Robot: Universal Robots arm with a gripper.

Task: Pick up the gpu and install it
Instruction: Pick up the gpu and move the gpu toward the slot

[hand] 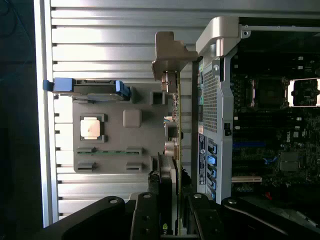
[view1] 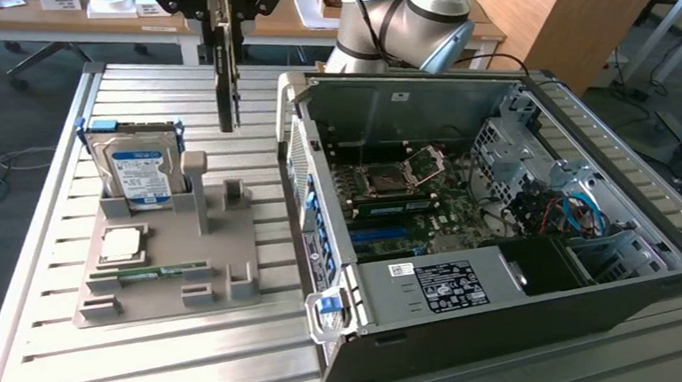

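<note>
Slatted metal counter [view1: 158, 82]. On it, an open computer case [view1: 486, 342] with its motherboard [view1: 411, 204] exposed. Beside the case, toward the exterior view's left, a grey holder tray [view1: 158, 269] carries a hard drive [view1: 139, 165] standing upright.

The gpu [view1: 227, 77] hangs edge-down from the hand [view1: 225, 33], clear of the counter, above the gap between tray and case. The wrist view shows the gpu [hand: 174, 125] edge-on, metal bracket at the far end.

The hand [hand: 172, 210] pinches the card across its flat faces near one end.

Handling, as a judgement: light, stiff and thin, but fragile. Fan, solder side and edge contacts want no pressure. Best held on bare board or cooler body. An end grip invites swing or twist.
</note>
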